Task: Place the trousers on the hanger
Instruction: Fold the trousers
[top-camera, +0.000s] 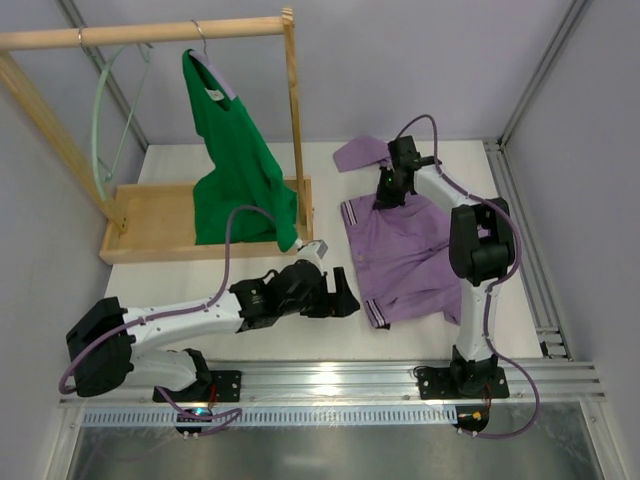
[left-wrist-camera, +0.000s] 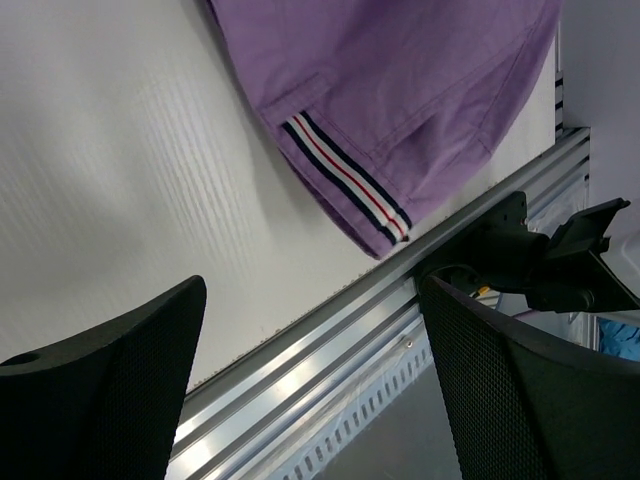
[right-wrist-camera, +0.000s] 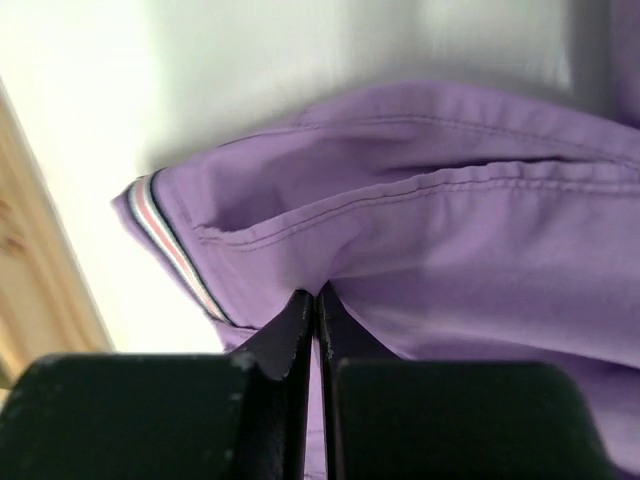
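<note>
Pinching lilac-purple soft fabric trousers (right-wrist-camera: 460, 240) near the waistband (right-wrist-camera: 165, 245) with the right gripper (right-wrist-camera: 318, 300), holding the left gripper (left-wrist-camera: 312, 300) wide; next, likely lifting towards the thin mint-green hanger (top-camera: 96, 125).

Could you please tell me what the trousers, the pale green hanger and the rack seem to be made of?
The trousers: matte woven cloth, perhaps cotton, with stitched seams and soft folds. The hanger: thin, smooth, probably plastic. The rack: bare light wood, grain showing.

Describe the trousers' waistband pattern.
The waistband has navy, white and red stripes, clearest in the left wrist view.
</note>
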